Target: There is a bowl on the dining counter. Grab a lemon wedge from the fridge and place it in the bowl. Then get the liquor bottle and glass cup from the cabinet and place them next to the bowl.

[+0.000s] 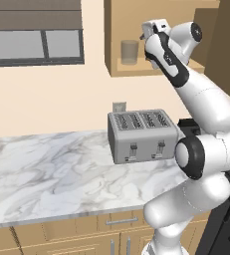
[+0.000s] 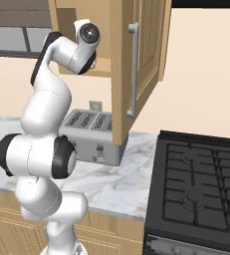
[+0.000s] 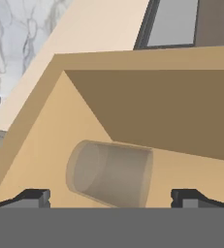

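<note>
The gripper (image 3: 111, 196), nearest the hand camera, has its 2 dark fingertips (image 3: 33, 196) spread wide with nothing between them, just short of the short translucent grey glass cup (image 3: 111, 173). The cup stands on the plain shelf of the light tan wooden wall cabinet (image 1: 159, 67), above the silver 4-slot toaster (image 1: 141, 135) on the white-and-grey marbled counter (image 1: 47, 169).

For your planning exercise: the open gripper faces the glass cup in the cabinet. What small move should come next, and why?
Probably ease the gripper forward until its wide-open fingers straddle the glass cup on the cabinet shelf, since the cup sits centred between them, ungrasped.
</note>
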Available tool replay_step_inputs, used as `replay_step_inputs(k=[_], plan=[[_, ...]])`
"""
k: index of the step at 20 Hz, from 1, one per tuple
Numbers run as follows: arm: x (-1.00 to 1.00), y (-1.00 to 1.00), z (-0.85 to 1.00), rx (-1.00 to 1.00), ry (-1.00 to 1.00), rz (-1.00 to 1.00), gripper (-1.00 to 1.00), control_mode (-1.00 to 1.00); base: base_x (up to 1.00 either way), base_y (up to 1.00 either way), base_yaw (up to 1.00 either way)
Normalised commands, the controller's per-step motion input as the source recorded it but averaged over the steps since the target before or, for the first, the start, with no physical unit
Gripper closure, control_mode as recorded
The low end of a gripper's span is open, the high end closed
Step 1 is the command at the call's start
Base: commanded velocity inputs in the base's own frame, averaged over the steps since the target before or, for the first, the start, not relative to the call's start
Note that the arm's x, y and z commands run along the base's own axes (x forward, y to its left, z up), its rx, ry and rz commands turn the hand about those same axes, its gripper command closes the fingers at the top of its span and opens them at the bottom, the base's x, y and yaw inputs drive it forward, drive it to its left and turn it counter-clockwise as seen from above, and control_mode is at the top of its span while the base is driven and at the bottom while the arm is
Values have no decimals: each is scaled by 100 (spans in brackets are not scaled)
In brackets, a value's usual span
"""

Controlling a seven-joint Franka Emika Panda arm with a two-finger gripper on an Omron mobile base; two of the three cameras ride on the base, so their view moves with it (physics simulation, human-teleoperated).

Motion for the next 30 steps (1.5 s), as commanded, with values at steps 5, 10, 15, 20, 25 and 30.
replay_step_inputs(k=[5,10,15,20,25,30], plan=[[38,0,-3,0,0,0,-100,-100,0,0,0],[39,0,-9,0,1,0,-100,-100,0,0,0],[39,0,-13,0,1,0,-100,-100,0,0,0],[37,0,-11,0,0,0,-100,-100,0,0,0],[37,0,-7,0,0,0,-100,-100,0,0,0],[37,4,-4,0,0,0,-100,-100,0,0,0]])
